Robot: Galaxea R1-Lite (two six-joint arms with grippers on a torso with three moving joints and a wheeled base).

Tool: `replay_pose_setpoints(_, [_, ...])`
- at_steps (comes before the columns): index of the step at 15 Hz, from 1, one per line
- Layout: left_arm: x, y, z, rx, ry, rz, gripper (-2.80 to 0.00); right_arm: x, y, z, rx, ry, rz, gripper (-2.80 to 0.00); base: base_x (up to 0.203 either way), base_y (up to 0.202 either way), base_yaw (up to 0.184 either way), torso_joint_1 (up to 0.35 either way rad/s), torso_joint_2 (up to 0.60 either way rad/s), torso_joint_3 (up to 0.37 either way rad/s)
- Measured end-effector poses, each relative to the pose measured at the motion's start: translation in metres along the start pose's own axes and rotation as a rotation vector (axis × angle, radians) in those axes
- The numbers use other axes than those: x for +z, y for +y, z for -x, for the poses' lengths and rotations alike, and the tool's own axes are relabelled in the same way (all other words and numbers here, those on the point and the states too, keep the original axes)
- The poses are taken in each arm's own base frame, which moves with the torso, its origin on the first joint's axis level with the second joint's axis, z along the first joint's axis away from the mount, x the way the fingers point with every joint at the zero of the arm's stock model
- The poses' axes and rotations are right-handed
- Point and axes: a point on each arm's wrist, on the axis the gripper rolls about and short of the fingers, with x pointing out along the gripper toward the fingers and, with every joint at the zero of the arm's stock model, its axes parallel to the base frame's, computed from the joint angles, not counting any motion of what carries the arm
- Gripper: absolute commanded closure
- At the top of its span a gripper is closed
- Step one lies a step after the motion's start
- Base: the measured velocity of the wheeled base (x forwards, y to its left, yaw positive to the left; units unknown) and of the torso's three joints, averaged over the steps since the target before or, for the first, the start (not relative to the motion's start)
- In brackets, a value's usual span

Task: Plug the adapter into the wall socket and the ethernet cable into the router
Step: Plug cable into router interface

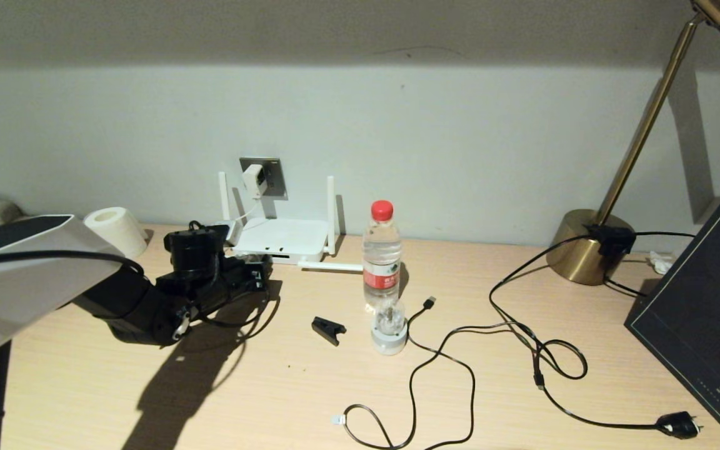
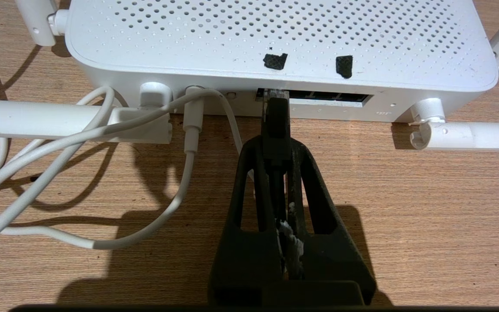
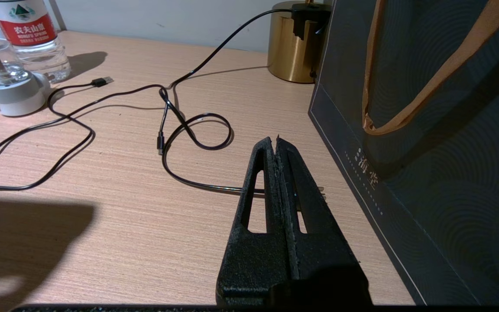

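Ethernet cable (image 2: 275,117): your left gripper (image 2: 276,149) is clamped on its plug, the clear tip at the leftmost dark port of the router (image 2: 275,39). You'll see the adapter (image 1: 254,180) seated in the wall socket (image 1: 270,178). Your right gripper (image 3: 277,145) is closed on nothing beside the dark bag (image 3: 427,130).

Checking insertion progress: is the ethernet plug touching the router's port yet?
Touching. In the left wrist view the left gripper pinches the ethernet cable, and its clear tip sits at the mouth of the router port, no gap visible.
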Motion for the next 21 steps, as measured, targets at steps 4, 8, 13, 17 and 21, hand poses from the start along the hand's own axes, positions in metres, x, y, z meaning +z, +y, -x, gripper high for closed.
replay_pose_setpoints(4, [0.0007,0.0000,-0.0003,0.000,-0.001,0.000,0.00,0.0000,0.0000,0.0000,0.000,0.000,0.000,0.00,0.000,0.000,0.000,0.000,0.00,0.000])
replay_pose_setpoints(8, [0.0008,0.0000,-0.0004,0.000,-0.002,0.000,0.00,0.0000,0.0000,0.0000,0.000,0.000,0.000,0.00,0.000,0.000,0.000,0.000,0.00,0.000])
replay_pose_setpoints(13, [0.0013,0.0000,-0.0002,0.000,-0.003,0.000,0.00,0.0000,0.0000,0.0000,0.000,0.000,0.000,0.00,0.000,0.000,0.000,0.000,0.00,0.000])
replay_pose_setpoints(17, [0.0020,0.0005,-0.0002,0.001,-0.005,-0.001,0.00,0.0000,0.0000,0.0000,0.000,0.000,0.000,0.00,0.000,0.000,0.000,0.000,0.00,0.000])
replay_pose_setpoints(21, [0.0020,0.0006,-0.0005,0.001,-0.005,-0.001,0.00,0.0000,0.0000,0.0000,0.001,0.000,0.000,0.00,0.000,0.000,0.000,0.000,0.00,0.000])
